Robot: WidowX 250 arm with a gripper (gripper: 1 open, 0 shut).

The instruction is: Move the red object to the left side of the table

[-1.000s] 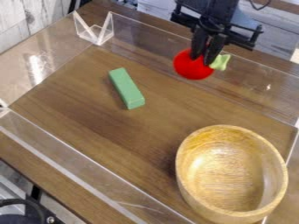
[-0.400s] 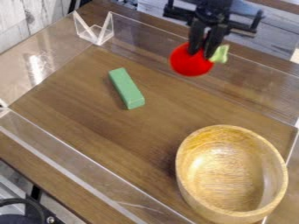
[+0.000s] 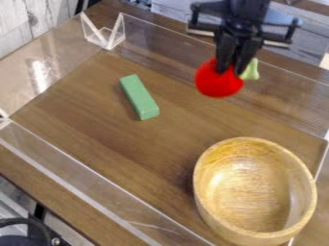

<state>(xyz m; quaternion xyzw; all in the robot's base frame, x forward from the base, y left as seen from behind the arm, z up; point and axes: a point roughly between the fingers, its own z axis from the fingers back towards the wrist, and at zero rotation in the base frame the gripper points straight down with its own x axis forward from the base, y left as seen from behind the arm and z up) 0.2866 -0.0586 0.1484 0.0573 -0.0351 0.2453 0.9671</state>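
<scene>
Comparing this moment with the view of a second ago, the small round glossy red toy fruit [image 3: 220,80] sits lower and further right in the picture than it did, and the black robot gripper [image 3: 234,65] above it has shifted the same way. Its light-green leafy stem [image 3: 249,69], seen earlier at the fruit's right shoulder, now stands a little higher against the gripper's fingers. The green rectangular block [image 3: 139,97] and the round light wooden bowl [image 3: 255,185] lie where they lay before.

The gripper hangs straight down from its black wrist over the far right part of the brown wood-grain tabletop [image 3: 154,154]. Its jaws are drawn narrow and pinch the red toy fruit at the top, beside the stem; the fingertips are lost against the red surface.

The fruit is near the far clear acrylic wall [image 3: 154,29], well apart from the block on its left and from the bowl at the near right corner. Whether it touches the tabletop or hangs just clear cannot be told.

The fruit is close to a ball, with no marked long axis. The stem end points up and to the right in the picture, towards the far right corner.

The block's long axis runs from far left to near right.
</scene>
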